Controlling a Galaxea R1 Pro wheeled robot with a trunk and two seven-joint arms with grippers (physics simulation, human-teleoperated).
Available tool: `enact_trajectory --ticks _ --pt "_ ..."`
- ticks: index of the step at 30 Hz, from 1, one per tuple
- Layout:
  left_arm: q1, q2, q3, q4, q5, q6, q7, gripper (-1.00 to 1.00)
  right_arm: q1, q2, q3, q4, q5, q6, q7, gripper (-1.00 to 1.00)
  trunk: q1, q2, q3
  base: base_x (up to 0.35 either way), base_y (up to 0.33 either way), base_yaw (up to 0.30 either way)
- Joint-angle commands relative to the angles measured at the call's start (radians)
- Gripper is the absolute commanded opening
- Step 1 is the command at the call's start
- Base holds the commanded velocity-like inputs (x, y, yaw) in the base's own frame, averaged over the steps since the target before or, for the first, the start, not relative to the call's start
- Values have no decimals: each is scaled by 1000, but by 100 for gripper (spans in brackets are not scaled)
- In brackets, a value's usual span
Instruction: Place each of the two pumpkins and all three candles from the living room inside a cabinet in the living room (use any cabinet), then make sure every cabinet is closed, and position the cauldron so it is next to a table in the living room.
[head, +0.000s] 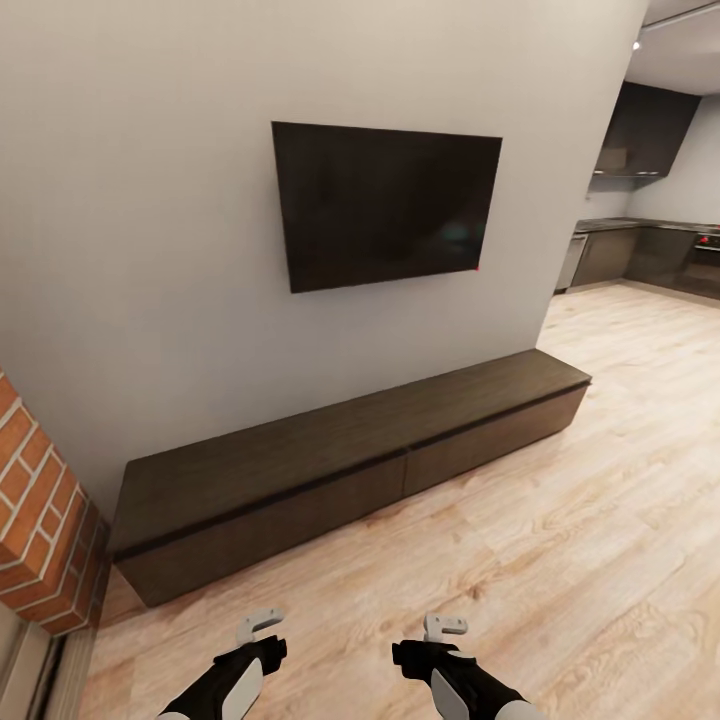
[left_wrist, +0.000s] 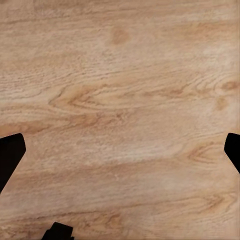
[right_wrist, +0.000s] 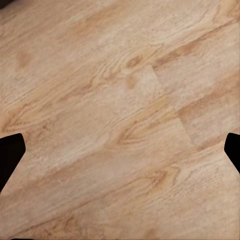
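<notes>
The robot faces the cabinet (head: 350, 455), a long low dark unit running along the wall from about 9 o'clock to 2 o'clock, under a wall-mounted TV (head: 385, 205). Its drawer fronts look flush and shut. Both arms hang low at 6 o'clock: the left gripper (head: 260, 628) and right gripper (head: 445, 627) hover over bare wood floor (head: 560, 540), and in both wrist views the fingertips sit far out at the frame edges, spread wide with nothing between them. No pumpkins, candles, cauldron or table are in sight, so the collecting is probably not begun, or the robot is between trips. The risks from here are mostly of approach. The fronts have no handles, so a fingertip must catch a thin seam; a poor angle would likely slip off or push the drawer tighter. Rolling closer with arms this low could knock a gripper into the cabinet face. A brick pillar (head: 35, 510) at 8 o'clock crowds the left side for any turn.
</notes>
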Motion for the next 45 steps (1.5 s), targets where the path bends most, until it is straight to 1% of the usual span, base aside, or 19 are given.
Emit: enact_trajectory --ticks 1,33,45 --pt "0 0 2 -2 3 6 4 100 0 0 5 -2 -10 5 -5 100 0 0 -1 70 0 0" --pt "0 0 2 -2 3 6 4 100 0 0 4 -4 -9 5 -5 100 0 0 -1 8 0 0" --pt "0 0 2 -2 3 6 4 100 0 -1 4 -4 -10 5 -3 100 0 0 -1 276 0 0"
